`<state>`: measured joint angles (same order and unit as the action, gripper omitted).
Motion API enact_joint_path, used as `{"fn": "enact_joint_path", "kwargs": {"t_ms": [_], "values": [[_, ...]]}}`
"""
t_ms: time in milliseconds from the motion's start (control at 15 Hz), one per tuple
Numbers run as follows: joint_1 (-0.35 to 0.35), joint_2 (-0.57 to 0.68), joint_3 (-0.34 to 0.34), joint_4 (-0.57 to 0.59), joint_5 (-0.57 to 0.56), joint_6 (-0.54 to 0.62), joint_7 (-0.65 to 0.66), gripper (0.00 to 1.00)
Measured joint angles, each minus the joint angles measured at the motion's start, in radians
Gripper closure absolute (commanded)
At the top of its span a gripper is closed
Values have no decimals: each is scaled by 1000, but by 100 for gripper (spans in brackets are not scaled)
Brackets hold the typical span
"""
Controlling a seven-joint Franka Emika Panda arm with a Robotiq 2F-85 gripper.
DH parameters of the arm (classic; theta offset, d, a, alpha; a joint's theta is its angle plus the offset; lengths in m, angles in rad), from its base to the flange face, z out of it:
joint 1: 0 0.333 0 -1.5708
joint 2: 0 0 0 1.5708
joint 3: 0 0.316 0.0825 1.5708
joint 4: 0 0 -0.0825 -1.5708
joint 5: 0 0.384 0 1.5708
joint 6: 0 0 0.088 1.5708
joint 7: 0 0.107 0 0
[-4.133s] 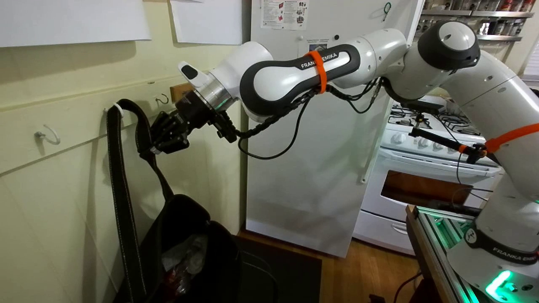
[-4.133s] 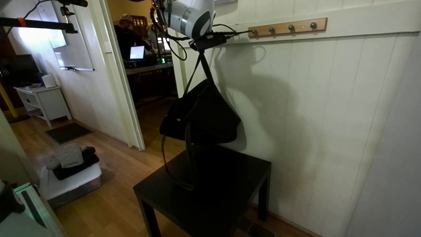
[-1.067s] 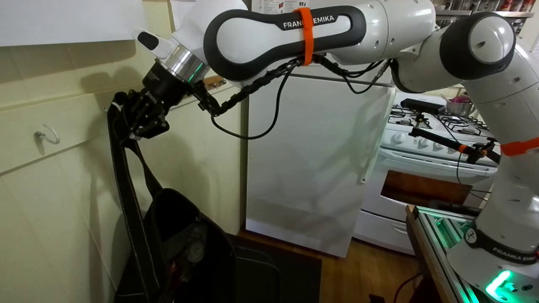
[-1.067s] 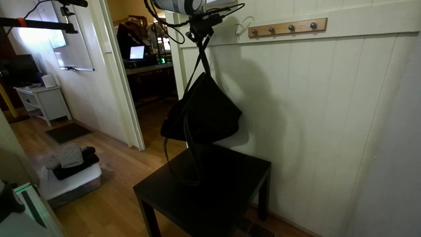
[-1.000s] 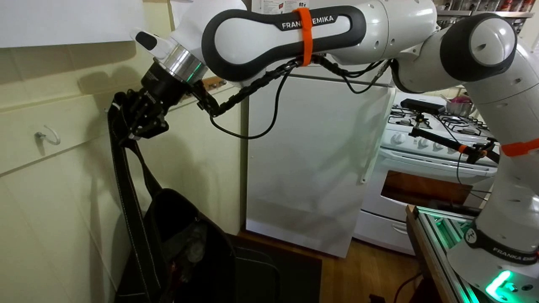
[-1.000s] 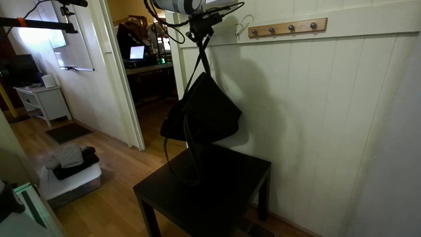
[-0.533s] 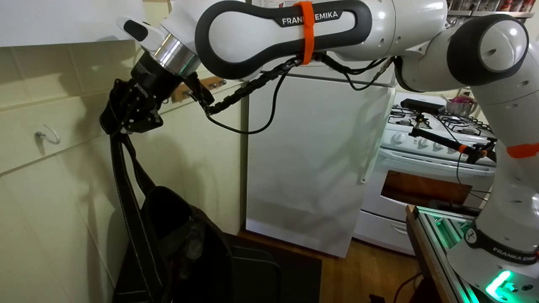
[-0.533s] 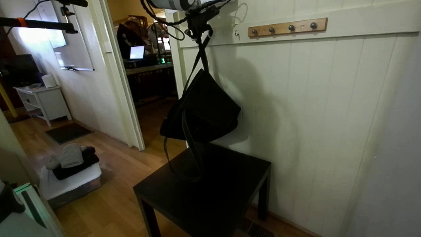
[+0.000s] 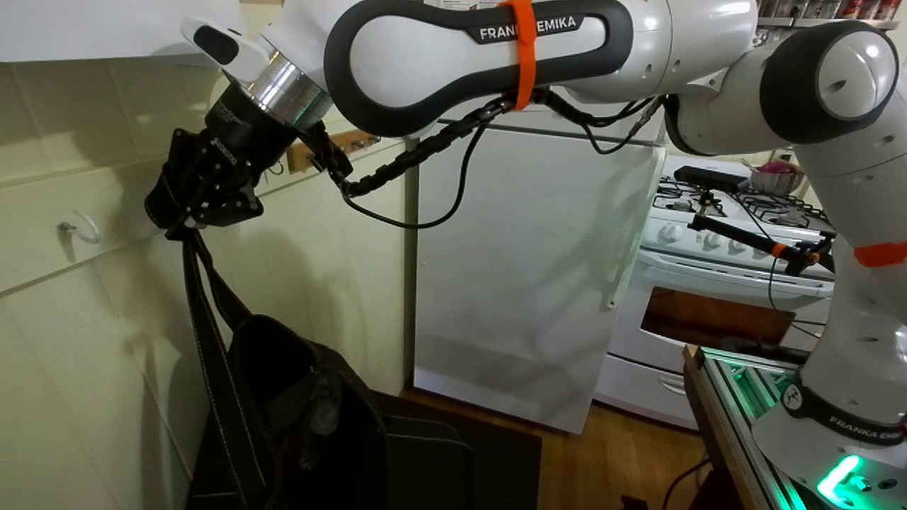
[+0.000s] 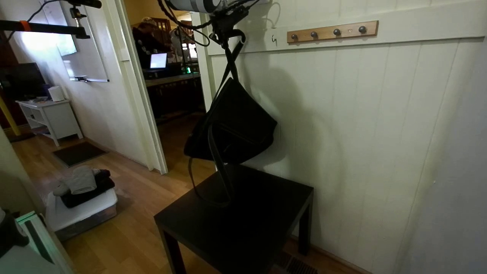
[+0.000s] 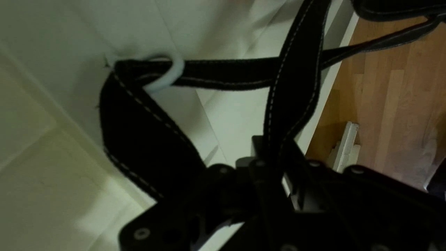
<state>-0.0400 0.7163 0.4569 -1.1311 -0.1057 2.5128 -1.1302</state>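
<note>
The tool [image 11: 275,155] is pinching a black strap [image 11: 298,76], its jaws standing close together on it. In the wrist view, the strap is also passing through the curl of a white hook [image 11: 172,75], at ten o'clock from the tool. In an exterior view, the black bag [image 10: 239,121] is hanging at six o'clock below the tool, above a black worktop [image 10: 258,224]. There too, a wooden peg rail [image 10: 325,35] is sitting on the wall [image 10: 380,114] at three o'clock from the tool.
</note>
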Motion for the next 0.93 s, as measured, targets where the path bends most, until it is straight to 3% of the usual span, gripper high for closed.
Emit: {"fn": "enact_joint_path", "kwargs": {"t_ms": [267, 933], "values": [[-7, -23, 0, -63, -16, 83, -14, 96], [-67, -182, -2, -357, -87, 368, -64, 96]]}}
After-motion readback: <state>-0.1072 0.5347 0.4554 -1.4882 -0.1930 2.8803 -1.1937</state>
